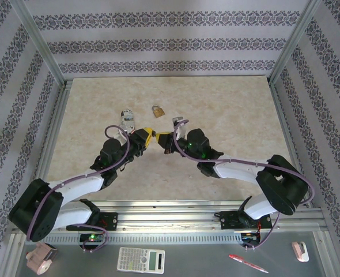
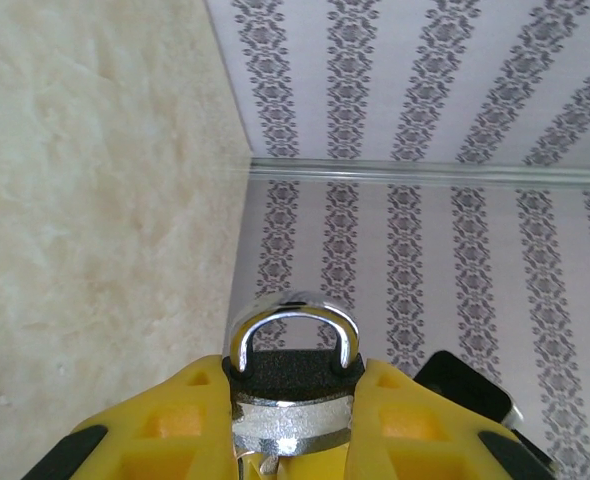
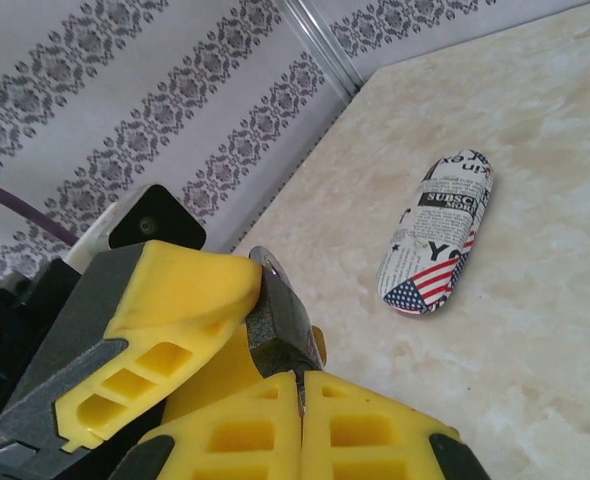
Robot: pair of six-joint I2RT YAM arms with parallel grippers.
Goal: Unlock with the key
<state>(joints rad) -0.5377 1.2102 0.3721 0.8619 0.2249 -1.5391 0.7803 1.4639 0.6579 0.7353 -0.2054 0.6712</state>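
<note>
**Key at the lock, both grippers closed**

Right wrist view, nearest the lens: the right gripper (image 3: 300, 395), its two yellow fingers (image 3: 375, 435) pressed flat together. A thin pale sliver stands in the seam at their tips: the key (image 3: 298, 378). Its head is hidden between the pads. Just past these fingertips the key meets the small dark-grey padlock (image 3: 275, 335) at the end opposite the shackle. Whether it is in the keyhole cannot be told.

Left wrist view: the left gripper (image 2: 293, 385) has one yellow finger clamped on either side of that padlock's body. The chrome shackle points out past the fingertips, and both its legs are seated in the body. The body is dark by the shackle and bright metal toward the palm.

Top view: the two grippers meet tip to tip above the pale marbled table (image 1: 233, 115).
- The brass padlock (image 1: 157, 109) lies on the table beyond both sets of fingertips, apart from them.
- The newspaper-print case (image 1: 127, 120) lies just beyond the left fingers, to the left of the brass padlock. In the right wrist view it lies flat on the table, off to the right of the right fingers and clear of them.
- The calculator (image 1: 140, 259) and the red pen (image 1: 248, 264) sit on the near ledge, well behind both wrists.
</note>
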